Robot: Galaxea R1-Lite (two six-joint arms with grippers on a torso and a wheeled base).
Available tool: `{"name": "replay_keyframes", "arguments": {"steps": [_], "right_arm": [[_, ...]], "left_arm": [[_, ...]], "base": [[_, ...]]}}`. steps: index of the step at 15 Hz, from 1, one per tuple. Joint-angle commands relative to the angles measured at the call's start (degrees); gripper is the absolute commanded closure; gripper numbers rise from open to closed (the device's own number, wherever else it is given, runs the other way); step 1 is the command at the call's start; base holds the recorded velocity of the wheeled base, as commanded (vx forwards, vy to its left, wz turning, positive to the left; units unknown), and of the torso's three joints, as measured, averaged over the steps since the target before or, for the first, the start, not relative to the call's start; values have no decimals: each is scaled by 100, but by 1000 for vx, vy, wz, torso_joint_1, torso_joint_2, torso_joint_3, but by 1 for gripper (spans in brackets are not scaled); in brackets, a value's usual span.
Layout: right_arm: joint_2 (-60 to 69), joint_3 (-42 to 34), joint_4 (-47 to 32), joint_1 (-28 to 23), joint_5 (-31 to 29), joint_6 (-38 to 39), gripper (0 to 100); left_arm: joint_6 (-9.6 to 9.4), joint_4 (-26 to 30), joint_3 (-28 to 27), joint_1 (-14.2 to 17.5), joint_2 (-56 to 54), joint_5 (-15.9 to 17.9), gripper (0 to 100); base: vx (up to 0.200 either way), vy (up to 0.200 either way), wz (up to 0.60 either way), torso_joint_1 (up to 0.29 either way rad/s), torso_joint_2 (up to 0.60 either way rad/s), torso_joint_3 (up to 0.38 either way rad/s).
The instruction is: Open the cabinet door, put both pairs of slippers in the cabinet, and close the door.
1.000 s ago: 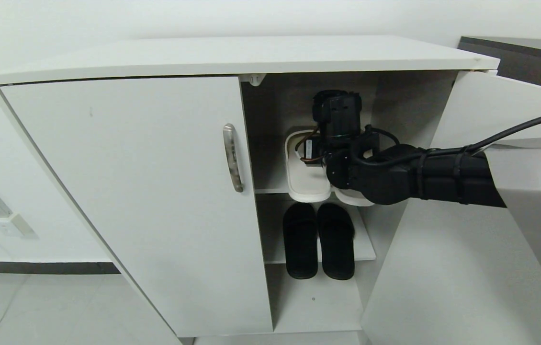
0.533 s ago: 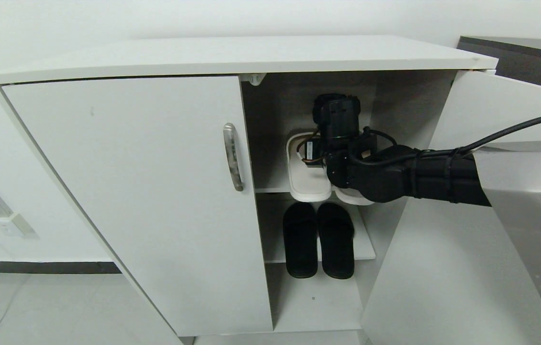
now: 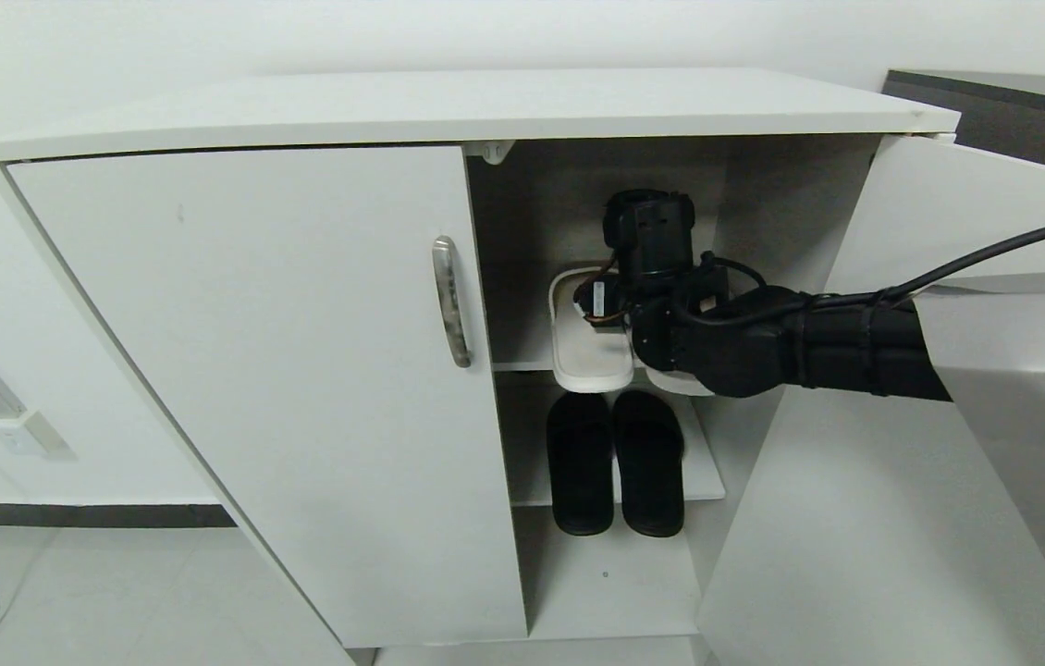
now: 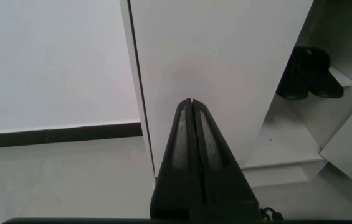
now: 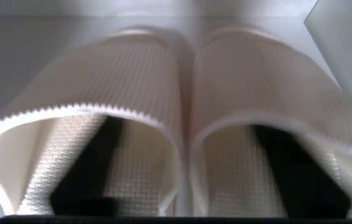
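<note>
The right gripper opens wide to let go of the white slippers, one finger still under each strap. They sit on the upper shelf of the cabinet, heels over its front edge. The black slippers lie on the lower shelf. The left gripper hangs closed and empty before the shut left door, above grey floor; the right door stands wide.
</note>
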State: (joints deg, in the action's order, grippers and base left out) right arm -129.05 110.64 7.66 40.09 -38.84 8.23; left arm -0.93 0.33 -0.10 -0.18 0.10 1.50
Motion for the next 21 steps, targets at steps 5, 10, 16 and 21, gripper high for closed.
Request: {"name": "replay_keyframes", "arguments": {"steps": [5, 10, 16, 21], "right_arm": [[1110, -1510, 430, 420, -71, 144, 0], [2147, -3330, 1256, 930, -168, 135, 0], [2771, -5044, 2223, 1492, -159, 109, 0], [2762, -5808, 2935, 1651, -98, 74, 0]], "left_arm": [[5, 2, 1, 1, -1, -1, 100], [5, 2, 1, 1, -1, -1, 100], [-4, 2, 1, -8, -1, -1, 100], [-13, 2, 1, 1, -1, 8, 100]], "base": [[0, 0, 0, 0, 0, 0], [0, 0, 0, 0, 0, 0], [0, 0, 0, 0, 0, 0], [0, 0, 0, 0, 0, 0]]}}
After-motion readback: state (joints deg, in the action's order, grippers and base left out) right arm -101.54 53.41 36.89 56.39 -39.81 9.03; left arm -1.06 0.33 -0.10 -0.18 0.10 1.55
